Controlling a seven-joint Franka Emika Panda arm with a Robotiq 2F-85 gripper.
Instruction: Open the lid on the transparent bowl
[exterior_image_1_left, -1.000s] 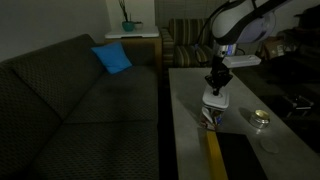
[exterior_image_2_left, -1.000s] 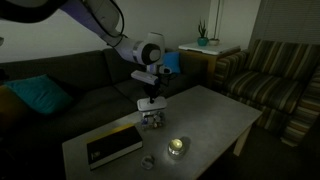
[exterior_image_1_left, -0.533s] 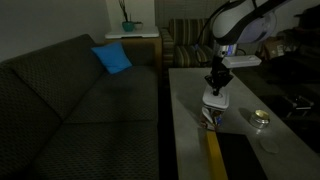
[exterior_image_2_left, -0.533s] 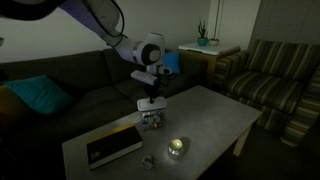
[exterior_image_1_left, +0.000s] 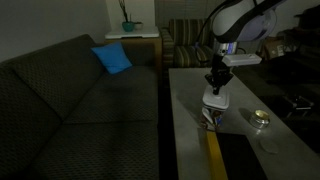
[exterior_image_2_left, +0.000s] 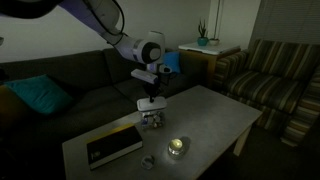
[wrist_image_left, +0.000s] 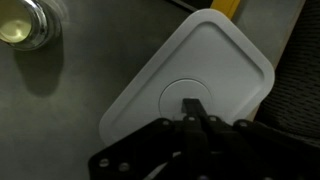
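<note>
in the wrist view the gripper (wrist_image_left: 193, 107) comes in from the bottom edge, its fingers pinched together on the small grip at the middle of the lid (wrist_image_left: 195, 55). the lid fills the centre and right of the frame. in an exterior view it shows white just above the transparent bowl (exterior_image_2_left: 153, 121), mid-frame, near the table (exterior_image_2_left: 215, 115) edge facing the sofa (exterior_image_2_left: 80, 75). the gold tin (exterior_image_2_left: 177, 147) stands apart, lower centre; the tabletop runs on rightward.
</note>
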